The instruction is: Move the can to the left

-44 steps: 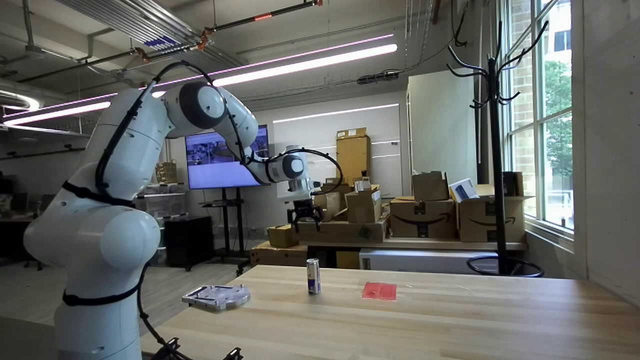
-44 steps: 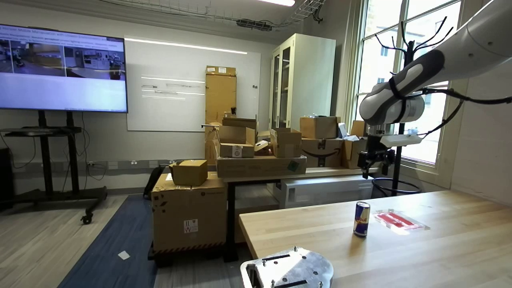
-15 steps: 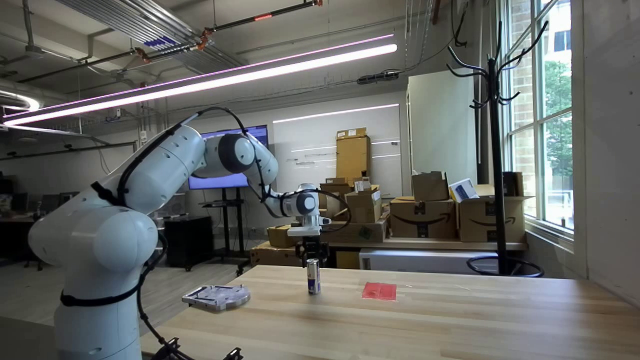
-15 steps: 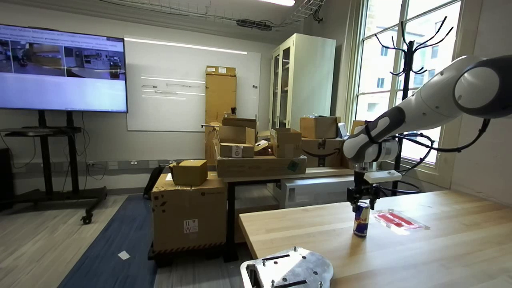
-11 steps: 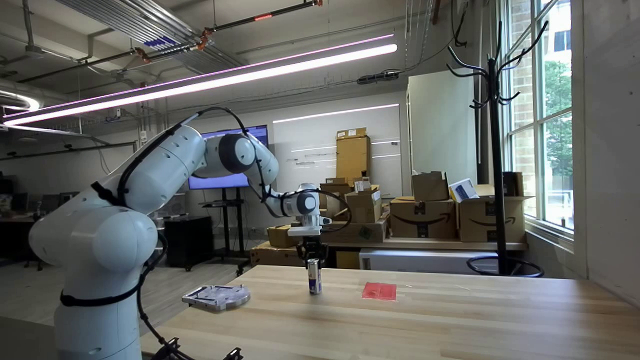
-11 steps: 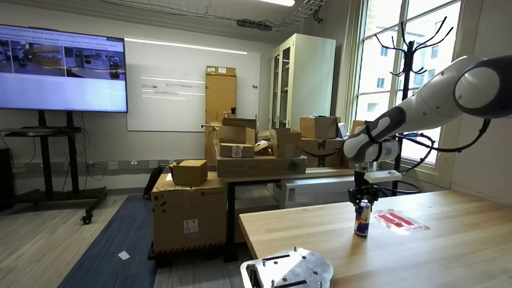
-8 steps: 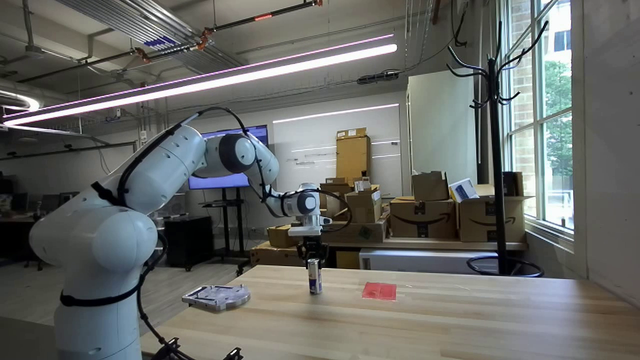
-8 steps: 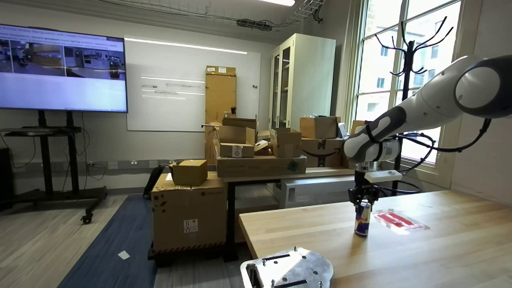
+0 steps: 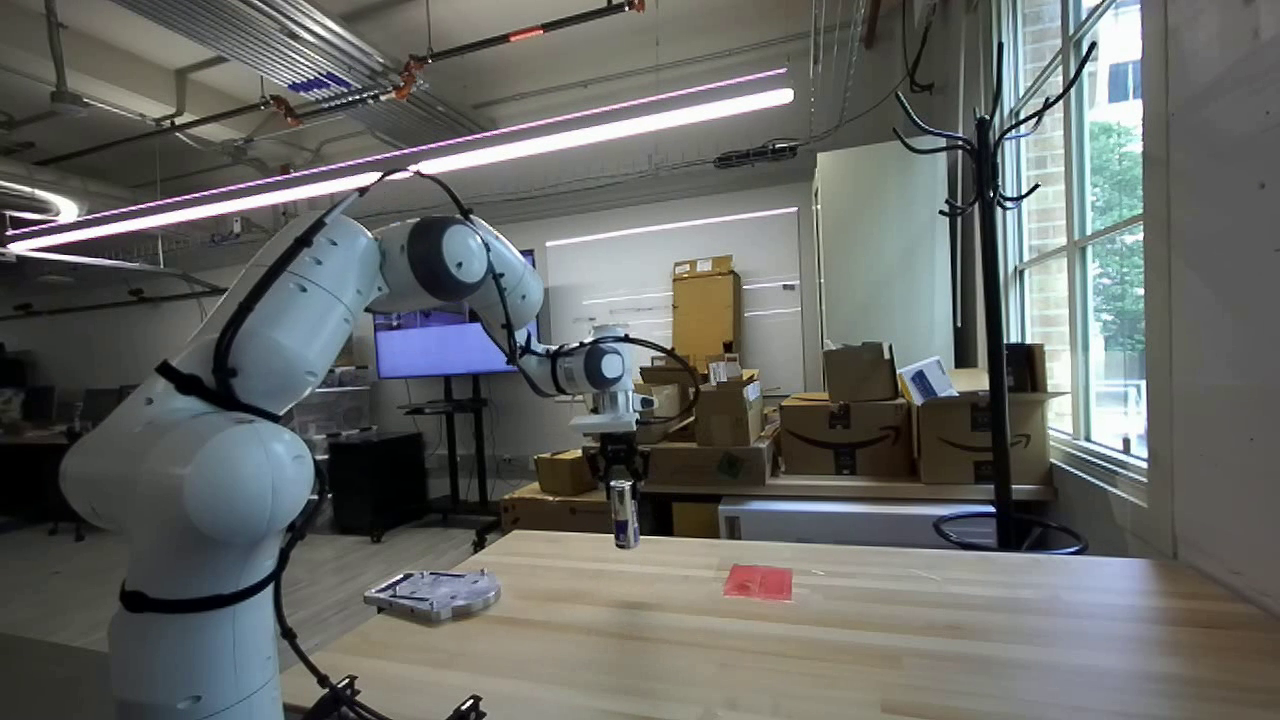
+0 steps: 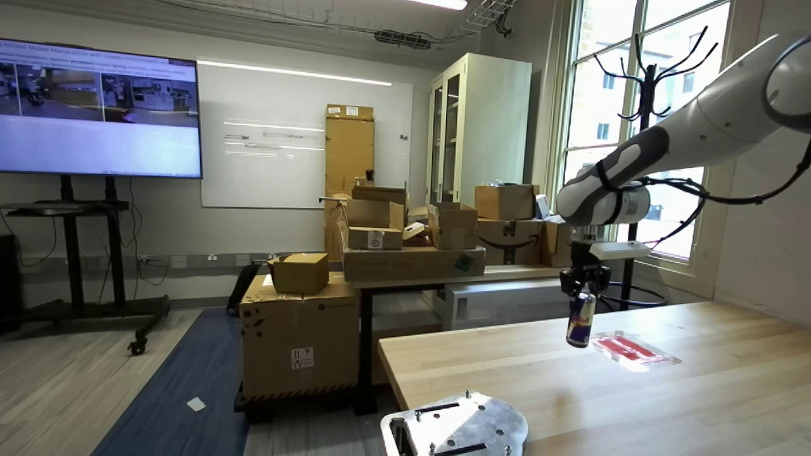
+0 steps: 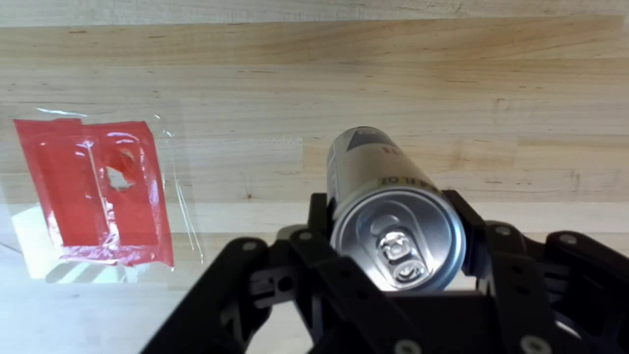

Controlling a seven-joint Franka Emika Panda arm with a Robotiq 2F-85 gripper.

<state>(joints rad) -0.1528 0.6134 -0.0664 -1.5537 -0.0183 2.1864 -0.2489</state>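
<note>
Silvery metal is seen nearest in an exterior view: a plate (image 10: 466, 418), pierced by slots and holes, at the edge of the wooden desk (image 10: 633, 405); whether it is carried by the desk cannot be told. Beyond it, the can (image 10: 580, 322) is held above the desk, slightly tilted. Its upper end is pinched by the black hand (image 11: 394, 223), the fingers (image 11: 319, 214) set against opposite sides, and its tabbed top is shown between them in the wrist view. The hand is borne by a white arm (image 10: 716, 123). A red patch (image 9: 758, 582) is laid flat on the desk under clear film, right of the can in both exterior views. Farther off, cardboard boxes (image 10: 456, 228) are piled past the desk, and a black rack (image 10: 645, 104) is stood before the window (image 10: 599, 136). By the far wall a cabinet (image 10: 497, 126) is placed; a whiteboard (image 10: 272, 177) is mounted there, and a lit screen (image 10: 95, 149) is held on a stand (image 10: 73, 253).
</note>
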